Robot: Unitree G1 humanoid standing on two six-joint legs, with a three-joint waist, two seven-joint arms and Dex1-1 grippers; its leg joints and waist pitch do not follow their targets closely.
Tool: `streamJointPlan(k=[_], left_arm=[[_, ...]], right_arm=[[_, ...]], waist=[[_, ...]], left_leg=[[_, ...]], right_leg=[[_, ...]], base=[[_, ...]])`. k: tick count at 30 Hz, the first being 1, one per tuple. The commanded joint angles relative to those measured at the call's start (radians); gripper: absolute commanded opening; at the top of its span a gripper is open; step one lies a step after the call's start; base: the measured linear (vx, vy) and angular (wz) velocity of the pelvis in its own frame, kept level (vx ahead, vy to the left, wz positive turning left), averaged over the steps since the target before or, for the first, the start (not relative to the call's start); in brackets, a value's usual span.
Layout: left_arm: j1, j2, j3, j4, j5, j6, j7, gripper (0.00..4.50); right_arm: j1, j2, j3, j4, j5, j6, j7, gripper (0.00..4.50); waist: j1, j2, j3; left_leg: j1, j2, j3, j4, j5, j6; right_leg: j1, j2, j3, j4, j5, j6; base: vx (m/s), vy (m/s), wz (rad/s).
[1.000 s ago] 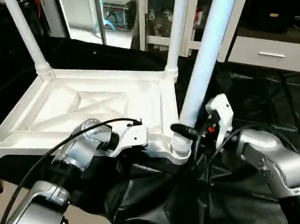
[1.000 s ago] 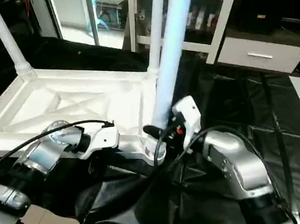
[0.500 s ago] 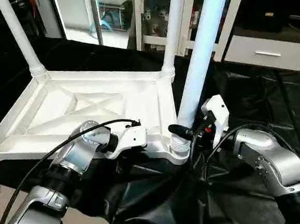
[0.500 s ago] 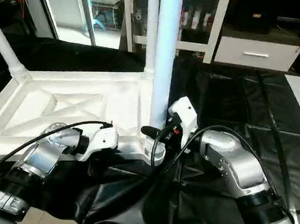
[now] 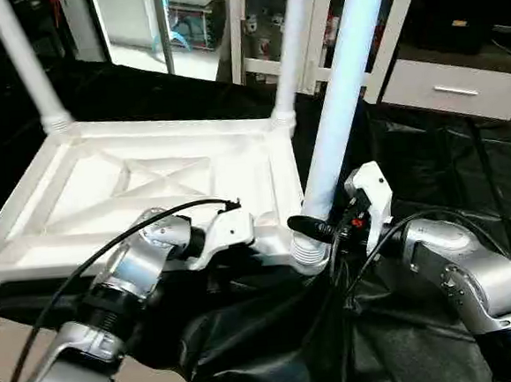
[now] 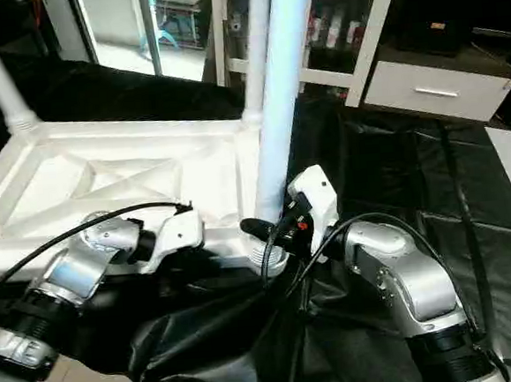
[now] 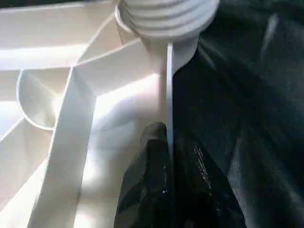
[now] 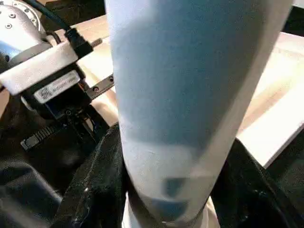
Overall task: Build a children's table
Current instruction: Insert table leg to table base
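Table: black-draped table [image 5: 431,168] carries inverted tabletop [image 5: 139,178].
Progress: two far legs seated (remaining sockets unclear).
Right gripper [image 5: 316,226]: clasping near leg [image 5: 341,96] at socket.
Left gripper [image 7: 159,142]: clamped on rim.

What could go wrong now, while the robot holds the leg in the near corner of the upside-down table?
1. The tabletop overhangs the work table's near edge; pushing on it may tip it.
2. The right gripper grips the near leg low, so the tall leg could lean in its socket.
3. The left gripper pinches only the thin rim and may slip.
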Motion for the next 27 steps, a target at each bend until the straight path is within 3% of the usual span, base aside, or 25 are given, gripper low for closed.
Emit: streamJointPlan(k=[1,6,10,22,27], left_arm=[[0.018,-0.013,0.026,0.008,-0.051,0.001,0.038,0.61],[0.011,-0.011,0.022,0.022,-0.026,-0.047,0.069,1.06],[0.013,0.003,0.003,0.029,-0.005,-0.045,0.057,0.99],[-0.010,0.037,-0.035,0.065,0.039,0.022,0.064,0.98],[-0.021,0.038,-0.041,0.073,0.022,0.046,0.043,0.50]], right_arm=[[-0.008,-0.010,-0.022,-0.022,0.003,0.008,0.004,1.86],[-0.007,-0.013,-0.021,-0.025,0.009,0.014,0.000,1.86],[-0.008,-0.017,-0.025,-0.022,0.011,0.012,0.001,1.86],[-0.024,-0.021,-0.034,-0.006,0.009,0.004,0.000,1.86],[-0.032,-0.019,-0.041,0.001,0.013,0.001,-0.007,1.86]], waist=[[0.005,-0.017,-0.054],[0.007,-0.012,-0.053],[0.008,-0.017,-0.051],[0.002,-0.018,-0.048],[0.000,-0.016,-0.047]], left_leg=[[0.000,0.054,-0.019,-0.080,-0.210,0.038],[0.002,0.058,-0.018,-0.082,-0.214,0.033],[0.003,0.057,-0.019,-0.083,-0.236,0.024],[0.003,0.056,-0.022,-0.085,-0.273,0.005],[0.003,0.056,-0.025,-0.086,-0.292,0.000]], right_leg=[[0.038,-0.071,0.043,-0.079,-0.300,-0.184],[0.036,-0.068,0.042,-0.078,-0.260,-0.196],[0.037,-0.071,0.042,-0.080,-0.279,-0.191],[0.034,-0.071,0.043,-0.087,-0.358,-0.169],[0.032,-0.073,0.042,-0.093,-0.406,-0.156]], base=[[0.000,0.000,0.00],[0.000,0.000,0.00],[0.000,0.000,0.00],[0.000,0.000,0.00],[0.000,0.000,0.00]])
